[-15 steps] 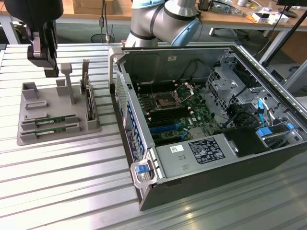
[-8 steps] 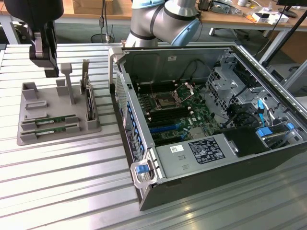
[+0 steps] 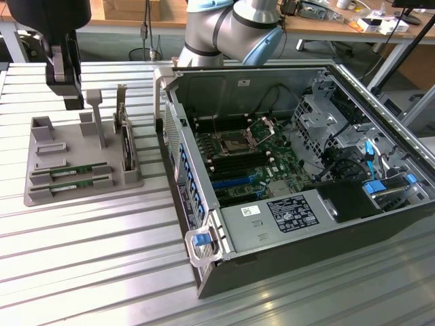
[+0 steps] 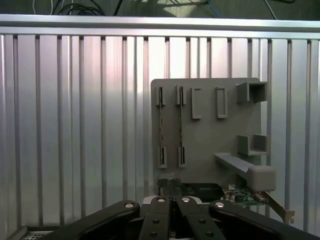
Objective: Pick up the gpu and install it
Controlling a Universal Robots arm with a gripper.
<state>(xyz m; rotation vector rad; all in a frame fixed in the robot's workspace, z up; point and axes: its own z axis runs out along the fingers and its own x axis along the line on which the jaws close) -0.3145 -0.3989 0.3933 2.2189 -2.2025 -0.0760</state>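
Two green sticks (image 3: 73, 170): they stand on edge, side by side, in slots on the near half of the grey tray (image 3: 30, 193) in the exterior view. They are memory modules; the gpu is the dark upright card at the tray's end.
Gripper (image 3: 71, 102): jaws pressed together with nothing between them. It hangs high above the near half of the tray, over the sticks.
Direction: in the exterior view the sticks lie lower than the fingertips. They are apart from the fingertips, not touching.
Long axis: both sticks run along the ribs of the metal table (image 3: 88, 272), left to right across the exterior view and parallel to each other.
Nearest thing: a dark upright card (image 3: 126, 146) stands at the tray's end on the exterior view's right. In the wrist view it sits closer to the fingertips than the sticks do.
Computer case (image 3: 306, 170): open, on the exterior view's right of the tray.
Judgement: nothing has been picked up yet, so the sticks look untouched.
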